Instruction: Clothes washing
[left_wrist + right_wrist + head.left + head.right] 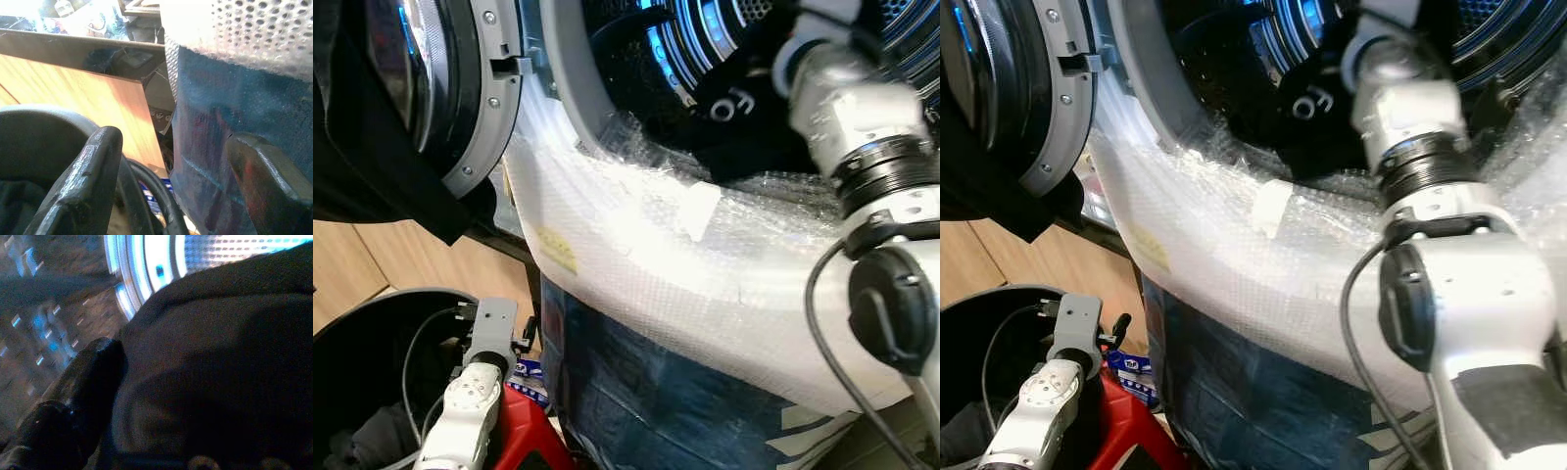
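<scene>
Your right arm (pixel 862 127) reaches over the bubble-wrapped rim (pixel 705 245) of the front-loading washer and into the lit drum (pixel 705 39), at about 1 o'clock in the head view. A dark garment (pixel 734 108) with pale lettering lies in the drum mouth. In the wrist view, one black finger (pixel 83 382) of the right gripper presses against that dark cloth (pixel 220 357); whether it grips the cloth or only pushes it, you cannot tell.

The washer door (pixel 431 78) stands open at 11 o'clock. Down at 7 o'clock your left gripper (pixel 171 161) hangs with its fingers spread wide and nothing between them, just beside the black laundry basket (pixel 372 333), where more dark cloth (pixel 362 441) waits.

You appear to be in the loading step, with one garment at the drum and more to come. Next, push the cloth well past the rim so none trails over the seal, then draw the arm out clear of the wrap.
</scene>
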{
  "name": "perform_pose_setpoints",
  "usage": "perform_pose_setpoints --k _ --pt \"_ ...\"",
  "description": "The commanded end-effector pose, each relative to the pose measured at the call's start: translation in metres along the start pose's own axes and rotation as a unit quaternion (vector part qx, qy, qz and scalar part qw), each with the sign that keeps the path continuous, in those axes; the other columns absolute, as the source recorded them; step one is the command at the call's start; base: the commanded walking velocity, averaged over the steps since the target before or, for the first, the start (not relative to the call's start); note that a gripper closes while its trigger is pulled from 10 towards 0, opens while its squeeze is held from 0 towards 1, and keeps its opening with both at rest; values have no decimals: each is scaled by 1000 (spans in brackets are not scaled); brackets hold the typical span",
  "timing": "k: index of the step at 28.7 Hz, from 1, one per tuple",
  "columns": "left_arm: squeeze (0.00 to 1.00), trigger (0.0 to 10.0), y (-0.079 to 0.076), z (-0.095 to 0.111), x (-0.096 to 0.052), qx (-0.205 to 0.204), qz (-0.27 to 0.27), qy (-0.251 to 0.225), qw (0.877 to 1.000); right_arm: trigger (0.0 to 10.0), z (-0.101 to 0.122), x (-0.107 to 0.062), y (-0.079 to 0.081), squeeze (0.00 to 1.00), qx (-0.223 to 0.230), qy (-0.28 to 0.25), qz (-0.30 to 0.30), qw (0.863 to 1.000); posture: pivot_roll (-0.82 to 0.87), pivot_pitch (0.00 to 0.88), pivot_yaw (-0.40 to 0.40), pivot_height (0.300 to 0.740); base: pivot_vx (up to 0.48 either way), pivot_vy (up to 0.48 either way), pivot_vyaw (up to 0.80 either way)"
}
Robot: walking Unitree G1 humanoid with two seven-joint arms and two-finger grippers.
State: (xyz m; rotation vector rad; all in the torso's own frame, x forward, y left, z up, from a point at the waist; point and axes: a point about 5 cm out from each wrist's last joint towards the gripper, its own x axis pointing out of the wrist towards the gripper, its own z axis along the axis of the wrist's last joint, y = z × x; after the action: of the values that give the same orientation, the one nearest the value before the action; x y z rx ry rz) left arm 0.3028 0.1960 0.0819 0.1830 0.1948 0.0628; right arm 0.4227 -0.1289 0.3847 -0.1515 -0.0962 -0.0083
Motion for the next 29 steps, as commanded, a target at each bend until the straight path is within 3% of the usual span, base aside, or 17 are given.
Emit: perform_pose_setpoints --k 1,5,7,14,17,23,27,29 --pt "0 10000 0 -2 -2 1 -3 5 1000 10000 -12 1 8 0 -20 17 24 999 19 0 -52 740 0 0 0" --pt "0 10000 0 -2 -3 -2 0 6 1000 10000 -14 2 1 0 -30 16 1 999 10 0 -50 740 0 0 0" --pt "0 10000 -1 -4 -5 -3 -1 8 1000 10000 -19 1 -4 0 9 35 7 999 6 0 -54 740 0 0 0" --pt "0 10000 -3 -6 -6 -3 -10 14 1000 10000 -34 1 -14 0 37 69 18 997 0 0 -48 740 0 0 0" --pt "0 10000 -4 -5 -8 -5 -11 12 1000 10000 -3 -6 -28 0 78 35 30 996 -9 0 -52 740 0 0 0" --pt "0 10000 3 -2 -10 -12 13 -2 1000 10000 2 -21 -30 0 70 24 48 996 -32 0 -48 740 0 0 0" --pt "0 10000 4 1 -7 -10 14 -4 1000 10000 -4 -30 -38 0 83 33 34 995 -32 0 -48 740 0 0 0" --pt "0 10000 4 3 -6 -9 12 -5 1000 10000 -13 -36 -37 0 62 42 42 996 -31 0 -49 740 0 0 0"
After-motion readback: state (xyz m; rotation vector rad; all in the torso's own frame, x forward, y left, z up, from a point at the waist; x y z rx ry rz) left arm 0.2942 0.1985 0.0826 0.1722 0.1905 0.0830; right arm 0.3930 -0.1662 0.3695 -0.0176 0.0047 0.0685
